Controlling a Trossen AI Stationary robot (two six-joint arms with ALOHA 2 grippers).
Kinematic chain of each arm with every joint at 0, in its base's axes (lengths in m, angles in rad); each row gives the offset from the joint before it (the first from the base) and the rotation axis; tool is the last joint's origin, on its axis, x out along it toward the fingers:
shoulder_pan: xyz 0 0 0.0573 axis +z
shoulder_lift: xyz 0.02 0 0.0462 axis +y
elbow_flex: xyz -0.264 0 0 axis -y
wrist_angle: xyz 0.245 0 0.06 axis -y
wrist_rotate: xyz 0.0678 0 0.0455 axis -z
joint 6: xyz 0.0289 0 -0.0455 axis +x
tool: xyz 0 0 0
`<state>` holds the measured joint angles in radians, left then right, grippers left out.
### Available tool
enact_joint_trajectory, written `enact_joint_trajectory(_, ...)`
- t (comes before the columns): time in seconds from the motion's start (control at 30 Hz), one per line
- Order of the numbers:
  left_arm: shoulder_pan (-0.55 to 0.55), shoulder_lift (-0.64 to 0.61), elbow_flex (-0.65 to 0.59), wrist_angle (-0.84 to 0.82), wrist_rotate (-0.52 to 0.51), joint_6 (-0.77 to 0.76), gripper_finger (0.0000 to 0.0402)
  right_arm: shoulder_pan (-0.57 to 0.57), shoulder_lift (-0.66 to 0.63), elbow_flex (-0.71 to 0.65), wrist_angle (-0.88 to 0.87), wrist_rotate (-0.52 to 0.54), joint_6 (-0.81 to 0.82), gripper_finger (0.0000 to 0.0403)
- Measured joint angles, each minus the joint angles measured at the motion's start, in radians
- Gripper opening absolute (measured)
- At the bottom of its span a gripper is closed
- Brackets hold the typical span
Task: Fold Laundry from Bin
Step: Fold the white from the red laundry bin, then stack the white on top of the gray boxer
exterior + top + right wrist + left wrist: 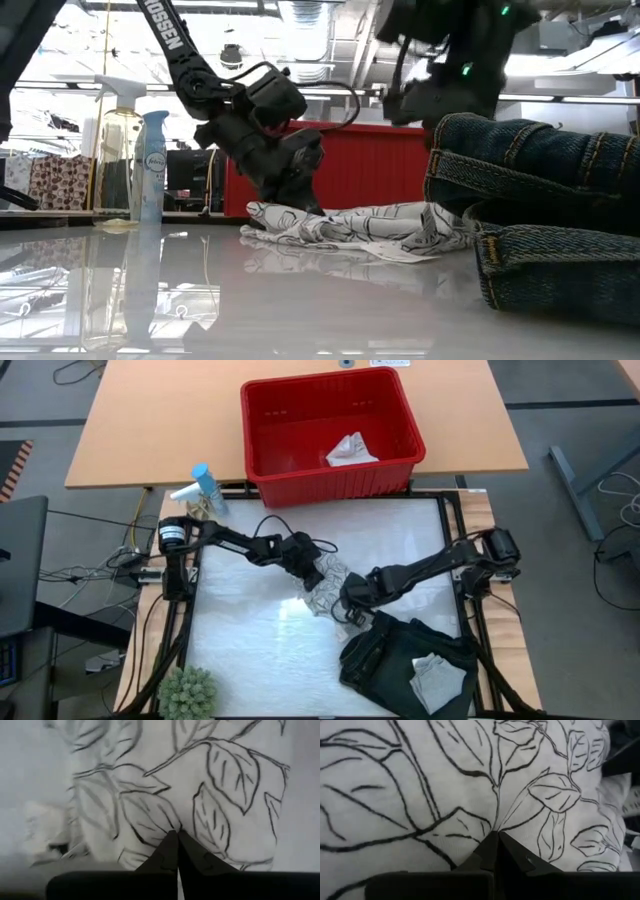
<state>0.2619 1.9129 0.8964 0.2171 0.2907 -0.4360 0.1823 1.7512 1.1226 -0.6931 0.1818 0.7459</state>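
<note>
The leaf-patterned cloth [328,588] lies crumpled mid-bench, just beside the folded dark garment [400,655]. The left gripper [495,839] has fingers pressed together, pinching the cloth's fabric; the right gripper's fingers are nearly shut above it, holding nothing. It looks light, limp and slippery, so gripping edges or corners seems best.

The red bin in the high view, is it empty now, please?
No: the bin holds one small whitish cloth lying near its front right corner.
</note>
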Motion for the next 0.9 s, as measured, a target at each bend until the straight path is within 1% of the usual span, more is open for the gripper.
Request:
enact_joint_trajectory(0.1,0.027,0.0,0.0,-0.006,-0.007,-0.053,0.0,-0.045,0.006,-0.033,0.025,0.0,-0.045,0.0025)
enact_joint_trajectory(0.17,0.048,0.0,0.001,-0.007,0.013,-0.085,0.0,-0.081,0.003,-0.069,0.072,0.002,-0.07,0.0021)
enact_joint_trajectory(0.33,0.091,-0.005,0.001,-0.003,0.054,-0.151,0.0,-0.217,-0.002,-0.106,0.101,0.005,-0.196,0.0026)
enact_joint_trajectory(0.5,0.118,-0.029,-0.005,0.02,0.036,-0.19,0.0,-0.378,0.002,-0.092,0.111,0.002,-0.329,0.0031)
enact_joint_trajectory(0.6,0.134,-0.057,-0.005,0.024,0.027,-0.213,0.0,-0.449,-0.002,-0.065,0.107,-0.026,-0.363,0.0028)
enact_joint_trajectory(0.67,0.143,-0.079,-0.005,0.027,0.038,-0.233,0.0,-0.477,-0.015,-0.047,0.101,-0.042,-0.362,0.0027)
enact_joint_trajectory(0.77,0.156,-0.13,-0.005,0.029,0.043,-0.253,0.0,-0.488,-0.051,-0.016,0.099,-0.056,-0.376,0.0029)
enact_joint_trajectory(0.9,0.175,-0.231,-0.003,0.034,0.011,-0.253,0.0,-0.494,-0.107,0.002,0.091,-0.056,-0.378,0.0036)
